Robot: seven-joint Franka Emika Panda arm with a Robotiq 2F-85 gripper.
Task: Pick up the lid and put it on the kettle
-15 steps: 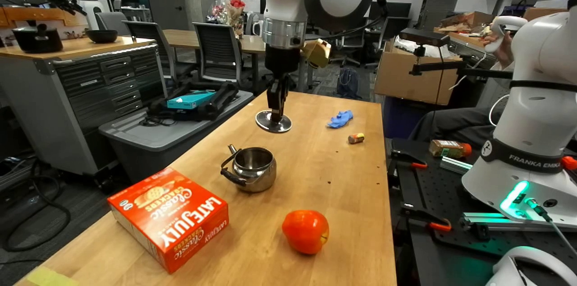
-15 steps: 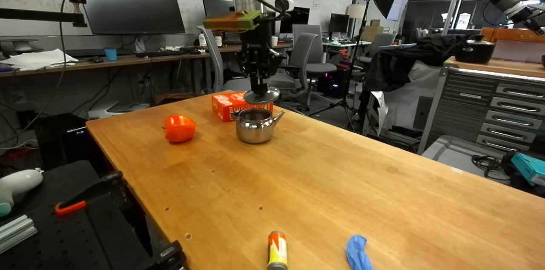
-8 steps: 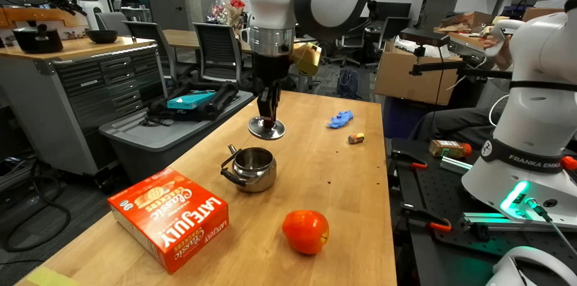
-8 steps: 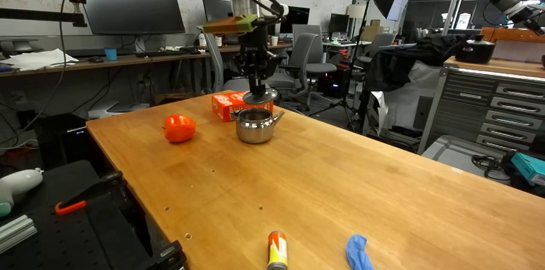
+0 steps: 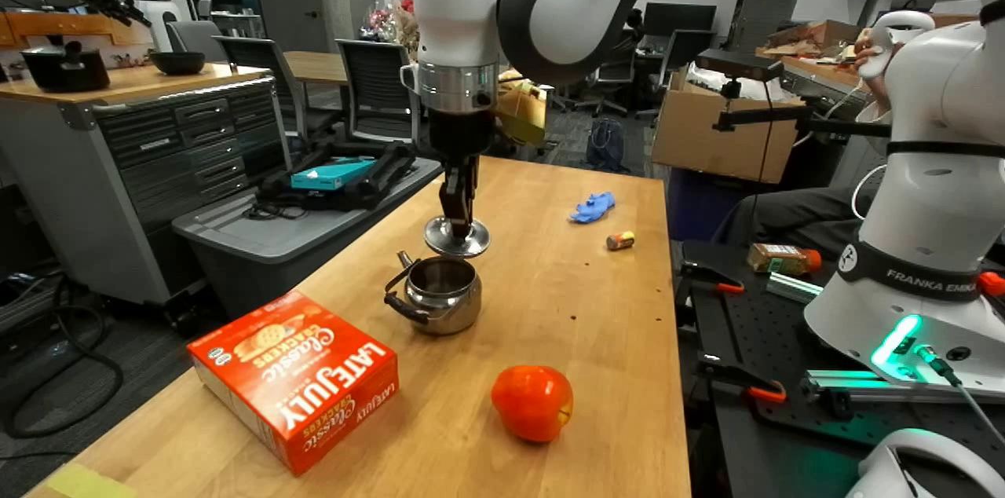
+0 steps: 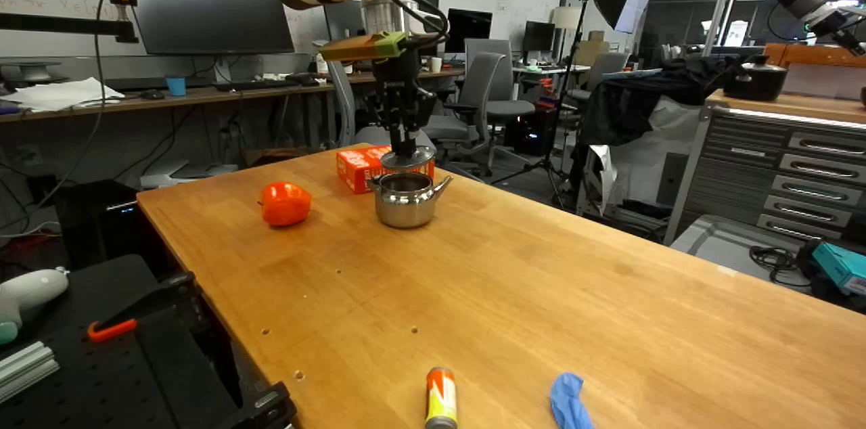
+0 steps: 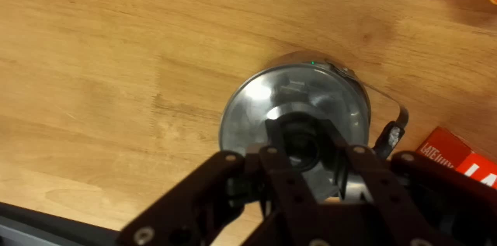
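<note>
And pinching the lid (image 7: 299,89) now, right at the centre of its upper face, tight in the grip of the end effector (image 5: 460,231), below the white arm (image 5: 455,19)! Holding it up off the counter (image 5: 612,341), just above the mouth of the kettle (image 5: 446,300), leaving the hollow inside in sight in both exterior views. Cannot tell how well centred over that mouth.

Over to the wrist view, looking down: hiding most of the kettle behind that shiny disc, leaving just a curve of its wall in sight past the lid's upper right edge.

Below, take in the kettle itself, upright on the counter, with its dark handle (image 5: 406,309) out to one side and its spout (image 5: 405,259) on another. Near it, see the red cracker box (image 5: 294,380), lying flat with its big printed face up. A little farther off, spot the red-orange fruit (image 5: 534,404), round and bright. And well apart from them all, pick out the crumpled blue glove (image 5: 593,207) and, near it, a small red-and-yellow cylinder (image 6: 441,396), lying on its side.
</note>
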